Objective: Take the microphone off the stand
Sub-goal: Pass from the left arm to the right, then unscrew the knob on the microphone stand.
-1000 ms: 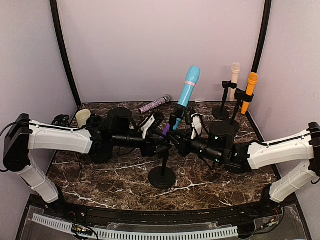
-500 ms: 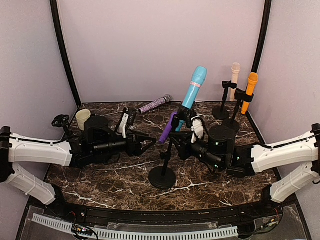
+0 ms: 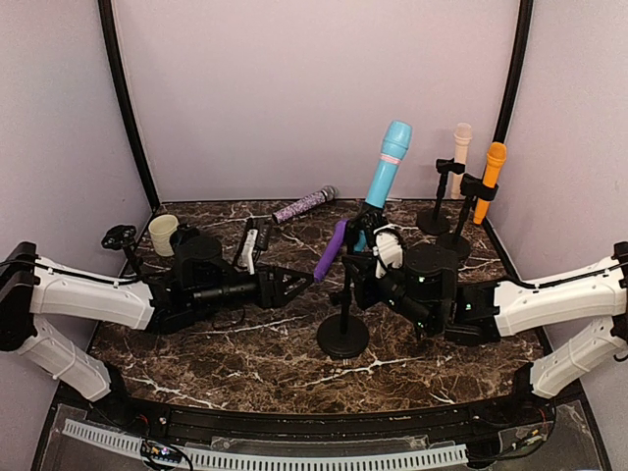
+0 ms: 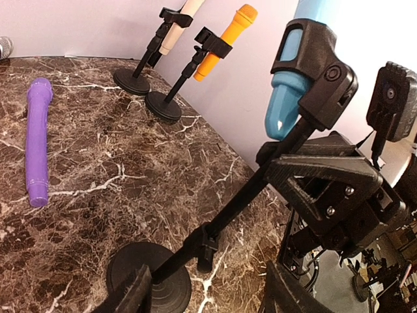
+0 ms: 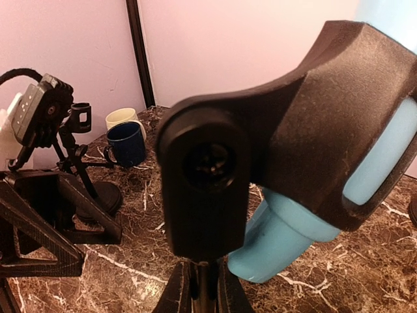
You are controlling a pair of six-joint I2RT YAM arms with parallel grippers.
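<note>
The blue microphone (image 3: 391, 162) sits tilted in the black clip (image 3: 367, 218) of a stand (image 3: 345, 294) with a round base. My right gripper (image 3: 356, 267) is shut on the stand's pole just under the clip. In the right wrist view, the fingers (image 5: 182, 290) pinch the pole below the clip (image 5: 260, 163) and the microphone (image 5: 287, 235). My left gripper (image 3: 306, 279) is open left of the stand and holds nothing. Its wrist view shows the pole (image 4: 241, 202) beyond the gripper (image 4: 208, 297) and the microphone (image 4: 290, 91) above.
A purple microphone (image 3: 331, 248) lies on the table beside the stand. A glittery microphone (image 3: 304, 204) lies at the back. Beige (image 3: 461, 147) and orange (image 3: 494, 167) microphones stand in stands at back right. A cream cup (image 3: 163, 233), a blue mug (image 5: 127, 145) and a small empty stand (image 3: 120, 238) are at left.
My left gripper has opened and drawn back to the left, away from the purple microphone. The stand with the blue microphone has shifted right and stands more upright, still in my right gripper.
</note>
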